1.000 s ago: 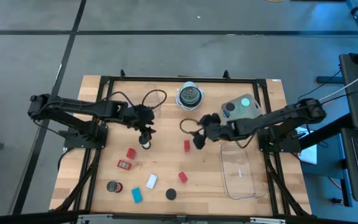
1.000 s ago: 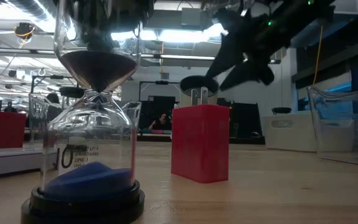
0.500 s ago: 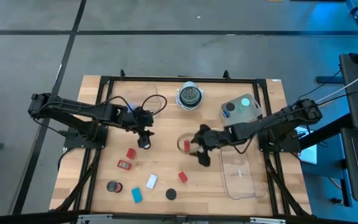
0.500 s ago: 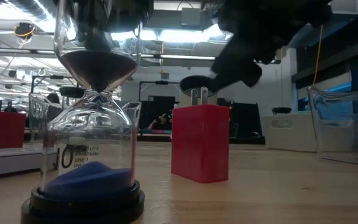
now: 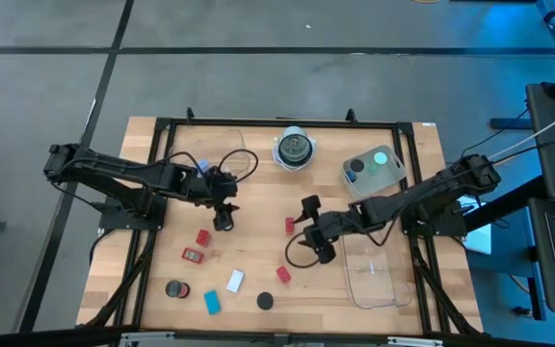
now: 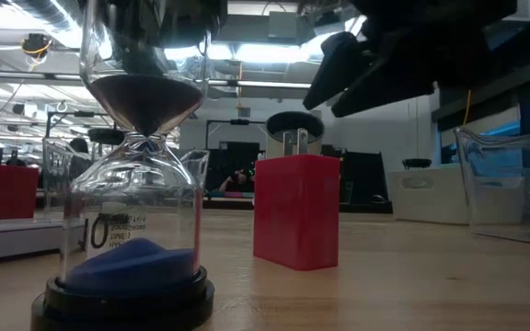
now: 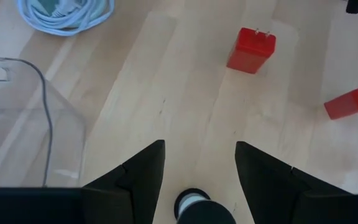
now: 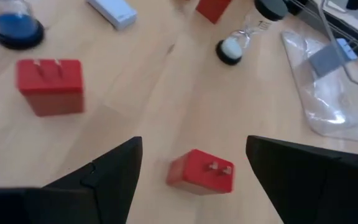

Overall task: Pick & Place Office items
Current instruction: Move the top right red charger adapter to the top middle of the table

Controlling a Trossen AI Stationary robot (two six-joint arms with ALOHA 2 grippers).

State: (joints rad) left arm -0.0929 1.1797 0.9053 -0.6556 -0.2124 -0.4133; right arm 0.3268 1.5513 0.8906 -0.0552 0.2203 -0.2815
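My left gripper (image 5: 223,209) (image 7: 199,171) is open above a small hourglass with white sand (image 5: 224,223) (image 7: 194,205), one finger on either side of its black top, apart from it. My right gripper (image 5: 304,231) (image 8: 194,158) is open, and a red pronged block (image 5: 289,225) (image 8: 201,172) lies on the table between its fingers, untouched. A second red block (image 5: 283,274) (image 8: 50,86) (image 6: 296,210) and a blue-sand hourglass (image 5: 266,301) (image 6: 132,184) stand nearer the table's near edge. A white block (image 5: 235,280), a blue block (image 5: 212,302) and a red-framed tag (image 5: 193,255) lie to the near left.
A clear tray (image 5: 369,268) lies right of my right gripper. A second tray (image 5: 374,170) holds a teal piece and a black disc. A round white-rimmed dark object (image 5: 295,150) sits at the far edge. A black frame rims the table. A cable coil (image 7: 67,12) lies beyond my left gripper.
My right gripper has moved toward the table's near edge and come lower, from beside the red pronged block's far right to alongside it, turning as it went. The blocks and hourglasses have stayed where they were.
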